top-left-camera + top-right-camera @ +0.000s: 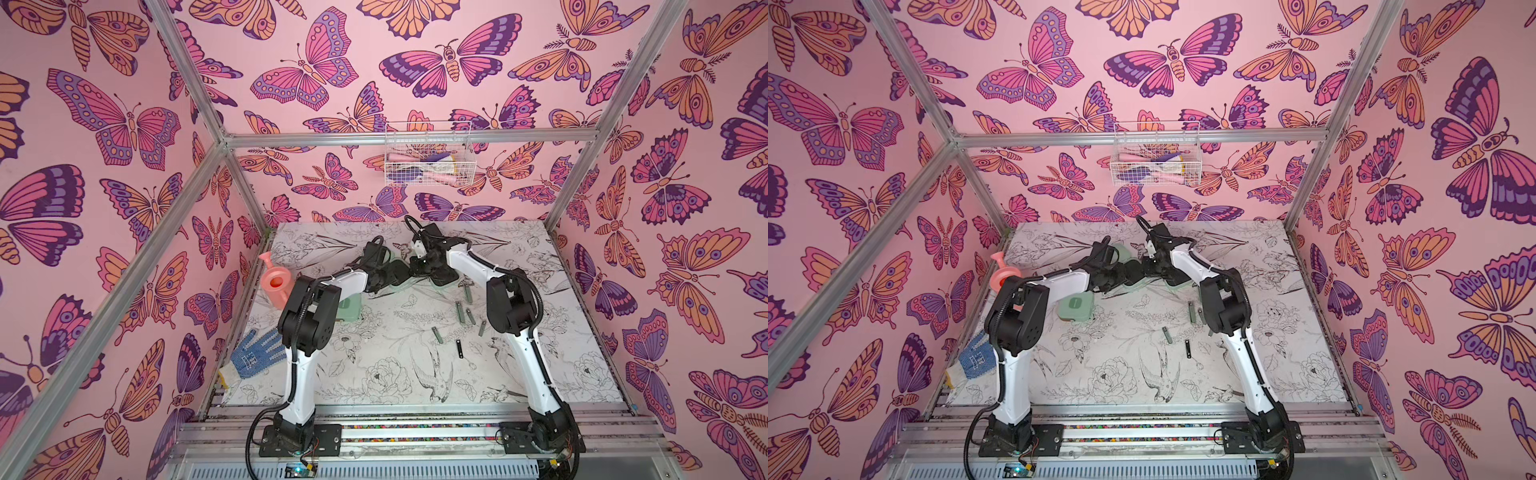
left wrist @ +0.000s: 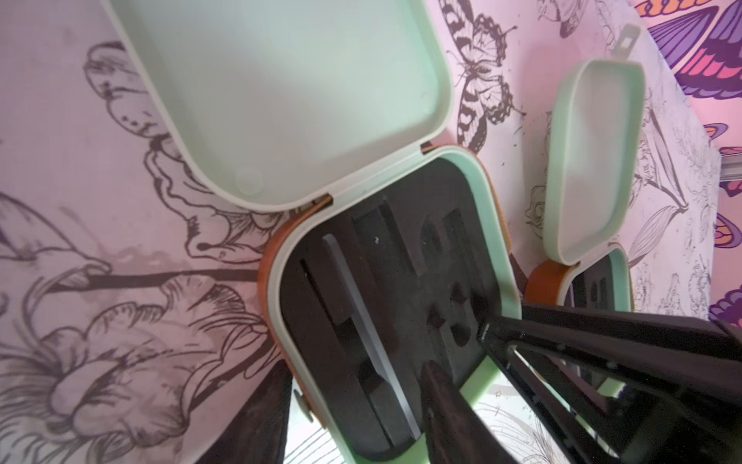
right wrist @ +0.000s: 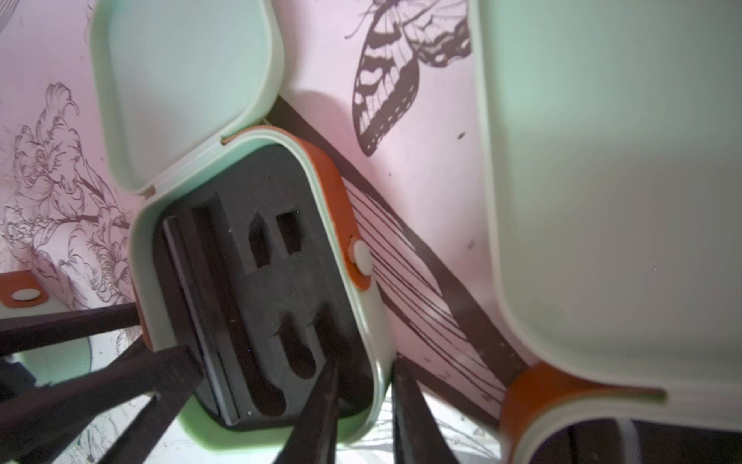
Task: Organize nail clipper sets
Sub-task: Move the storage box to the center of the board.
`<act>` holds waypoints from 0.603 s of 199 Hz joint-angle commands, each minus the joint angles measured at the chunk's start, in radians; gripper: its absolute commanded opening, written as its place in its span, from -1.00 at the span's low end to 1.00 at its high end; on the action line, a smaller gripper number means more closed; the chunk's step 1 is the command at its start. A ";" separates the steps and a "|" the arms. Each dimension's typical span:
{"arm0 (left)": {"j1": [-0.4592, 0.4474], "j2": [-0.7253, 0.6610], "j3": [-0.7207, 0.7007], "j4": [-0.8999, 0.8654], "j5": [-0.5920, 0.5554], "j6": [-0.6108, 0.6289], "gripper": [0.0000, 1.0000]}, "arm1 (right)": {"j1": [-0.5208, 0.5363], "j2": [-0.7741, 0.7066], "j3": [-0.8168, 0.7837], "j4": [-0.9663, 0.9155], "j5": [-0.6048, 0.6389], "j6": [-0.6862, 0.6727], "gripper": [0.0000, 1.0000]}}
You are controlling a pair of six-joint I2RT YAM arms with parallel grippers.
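Observation:
An open mint-green case (image 2: 305, 249) with black foam lies at the back of the table, lid (image 1: 1121, 251) thrown back. A slim grey tool (image 2: 361, 313) lies in one of its slots. My left gripper (image 2: 359, 365) straddles one side wall, one finger outside, one on the foam. My right gripper (image 3: 365, 363) pinches the opposite wall of this case (image 3: 361, 321). A second open case (image 3: 602, 160) (image 1: 440, 283) lies beside it under the right arm. A closed case (image 1: 348, 309) sits behind the left arm. Several loose metal tools (image 1: 459, 309) lie at middle right.
A pink watering can (image 1: 276, 282) stands at the left edge and a blue dotted glove (image 1: 253, 357) lies at the front left. A white wire basket (image 1: 428, 160) hangs on the back wall. Metal frame posts stand at the table's corners.

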 commanded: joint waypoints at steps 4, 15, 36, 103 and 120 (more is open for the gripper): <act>0.002 0.000 -0.065 -0.005 0.024 -0.007 0.08 | 0.028 0.003 -0.070 -0.036 0.014 0.007 -0.60; 0.005 -0.035 -0.102 -0.006 0.025 -0.005 0.08 | 0.036 -0.029 -0.132 -0.017 0.021 0.021 -0.61; 0.008 -0.111 -0.176 -0.010 0.032 -0.008 0.08 | 0.046 -0.090 -0.249 0.015 0.018 0.055 -0.66; 0.010 -0.371 -0.380 -0.115 0.073 0.020 0.09 | 0.093 -0.256 -0.557 0.077 0.052 0.165 -0.73; 0.010 -0.424 -0.426 -0.142 0.085 0.029 0.09 | 0.124 -0.317 -0.656 0.102 0.083 0.225 -0.72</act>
